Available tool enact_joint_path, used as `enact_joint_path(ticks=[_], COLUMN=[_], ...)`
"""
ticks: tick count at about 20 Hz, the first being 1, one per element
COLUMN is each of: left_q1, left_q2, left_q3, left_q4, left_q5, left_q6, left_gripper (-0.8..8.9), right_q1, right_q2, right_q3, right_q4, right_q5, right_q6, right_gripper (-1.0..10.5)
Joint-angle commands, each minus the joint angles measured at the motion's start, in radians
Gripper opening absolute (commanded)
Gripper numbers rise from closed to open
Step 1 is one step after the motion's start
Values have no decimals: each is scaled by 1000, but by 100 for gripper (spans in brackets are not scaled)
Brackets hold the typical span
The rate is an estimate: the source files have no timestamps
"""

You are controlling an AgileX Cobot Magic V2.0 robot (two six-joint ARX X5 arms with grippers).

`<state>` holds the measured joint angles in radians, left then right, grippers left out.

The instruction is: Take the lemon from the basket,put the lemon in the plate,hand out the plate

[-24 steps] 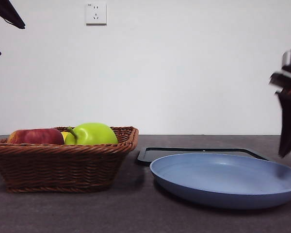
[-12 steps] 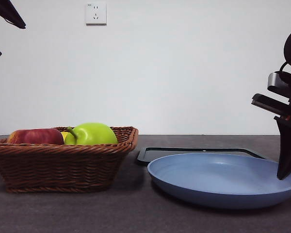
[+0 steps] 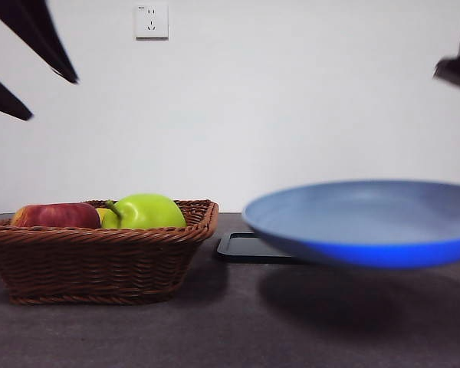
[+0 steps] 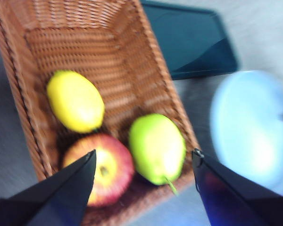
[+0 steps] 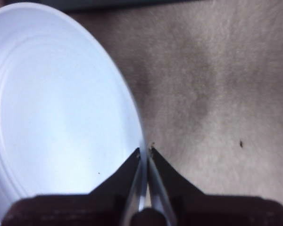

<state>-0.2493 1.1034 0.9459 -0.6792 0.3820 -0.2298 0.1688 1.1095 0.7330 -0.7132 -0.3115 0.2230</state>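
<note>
We found the lemon (image 4: 75, 100) lying inside the wicker basket (image 3: 100, 264), beside a red apple (image 4: 100, 167) and a green apple (image 4: 156, 147); in the front view only a sliver of it showed between those two fruits. The left gripper (image 4: 141, 157) hung above the basket with its fingers (image 4: 68, 188) spread wide apart, holding nothing, the two apples showing in the gap between them. In the front view its dark tips sat high above the basket's far-left end.

The light blue plate (image 3: 364, 222) was off the bench (image 3: 215, 330), level in the air beside the basket, with its shadow on the bench beneath it. The right gripper (image 5: 145, 151) had its fingers pinched together on the plate's rim, at the side farthest from the basket. A black tray (image 3: 245, 249) lay flat on the bench between the basket and the raised plate, partly hidden behind the plate. The plate carried nothing.
</note>
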Motion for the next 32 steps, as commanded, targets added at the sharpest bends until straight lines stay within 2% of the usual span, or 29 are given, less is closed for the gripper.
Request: enact_joint_path(ticks=[1,6,10,13,18,20,22,23,25,28,30,32], left_q1=[-51,-141,-160,-162,-163,-164,-164,-163,-161,-164,-183,-247], left_q2=[114,383,557,657,702,702,702,701,680,558,437,325], left_q3=[77,226,301,318,318,318,318,319,335,387,435,455], left_q4=[-25,-57,-60,-48,9,3,5,6,0,-17,-13,33], left_q5=[-108,-300,-383,-408,-407,-406,-405,-406,-405,-394,-277,-139], left_q6=[-2,-2,-6,-11,-1,33,52,64,100,103,100,94], left_gripper=[352,352,352,352,351,341,207,175,176,176,176,176], right_q1=[2,2,2,2,2,2,2,2,2,2,2,3], right_q2=[-57,-177,-214,-218,-218,-218,-218,-218,-218,-208,-165,-105], right_q3=[11,11,11,11,11,11,11,11,11,11,11,11], right_q4=[-18,-85,-115,-138,-140,-139,-131,-128,-117,-71,-62,-57], right_q5=[-4,-3,-3,-2,-2,-2,-1,0,0,-1,-4,-7], right_q6=[-4,-4,-4,-14,-14,-14,-14,-14,-14,-10,-2,8], right_gripper=[3,3,3,3,3,3,3,3,3,3,3,3])
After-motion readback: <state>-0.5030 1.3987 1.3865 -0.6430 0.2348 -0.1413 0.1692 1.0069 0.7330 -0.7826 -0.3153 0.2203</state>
